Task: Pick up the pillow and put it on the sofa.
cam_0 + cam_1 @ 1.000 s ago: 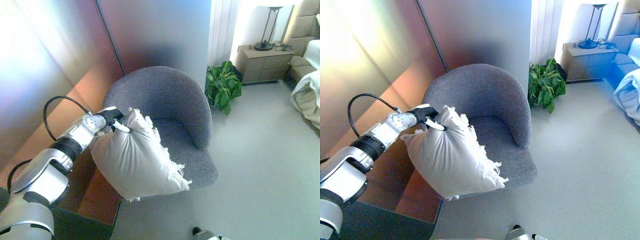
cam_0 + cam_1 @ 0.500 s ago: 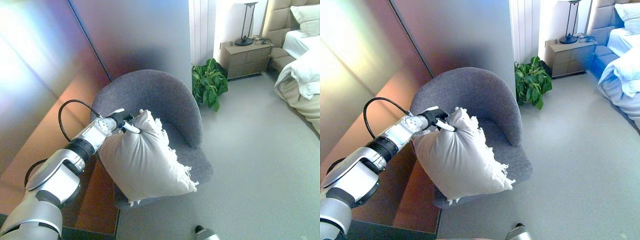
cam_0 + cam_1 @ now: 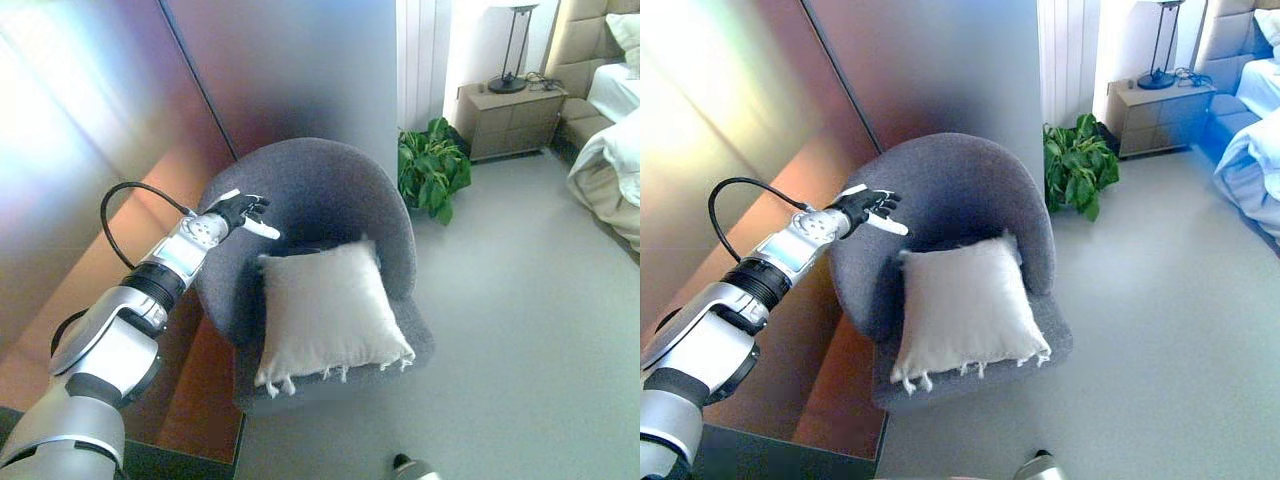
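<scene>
On the seat: the white square fabric pillow with tassel corners [image 3: 330, 308] lies flat on the grey upholstered tub-shaped sofa chair [image 3: 310, 190], its far edge against the backrest and its near tassels resting just short of the front edge of the seat.
Left hand: the left hand [image 3: 238, 212] hovers above the chair's left armrest, up and to the left of the pillow, clear of the fabric.
Fingers: spread apart and relaxed, holding nothing.
Right hand: not in view.
Step in hand: judged as the release, with placement looking complete.
Doing it well: lift the hand up and back to the left, fingers kept wide, so no tassel or cloth snags and the pillow is not dragged off the seat.
Risk: the near edge could slip forward if nudged.
</scene>
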